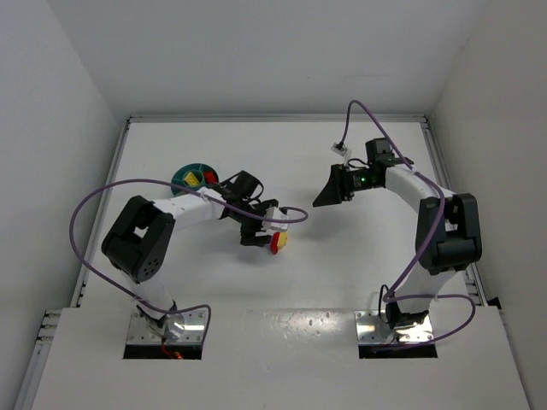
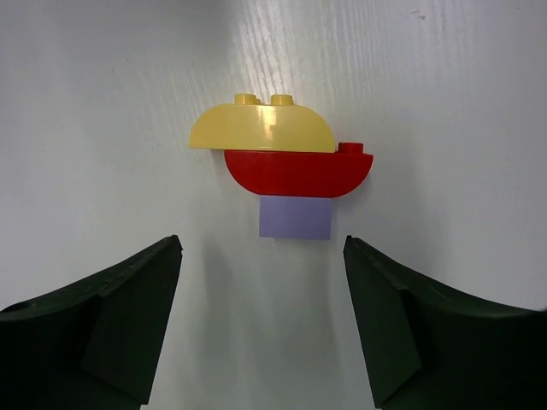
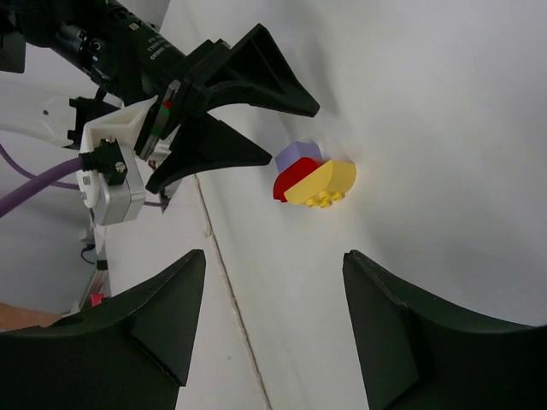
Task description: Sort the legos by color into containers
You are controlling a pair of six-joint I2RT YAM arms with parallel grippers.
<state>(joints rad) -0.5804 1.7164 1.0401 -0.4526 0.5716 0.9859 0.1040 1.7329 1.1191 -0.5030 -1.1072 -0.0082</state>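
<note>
The left end effector (image 2: 261, 243), fingers spread wide, stands just beside joined yellow, red and lilac legos (image 2: 282, 162) on the worktop (image 2: 102, 85) (the right end effector (image 3: 273, 256) is spread too).

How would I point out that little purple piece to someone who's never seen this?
On the white table, look just ahead of the left arm's open end effector, where three legos sit in one clump. The lilac brick is the small square-faced one nearest that end effector, against the curved red brick; the curved yellow brick lies beyond.
</note>
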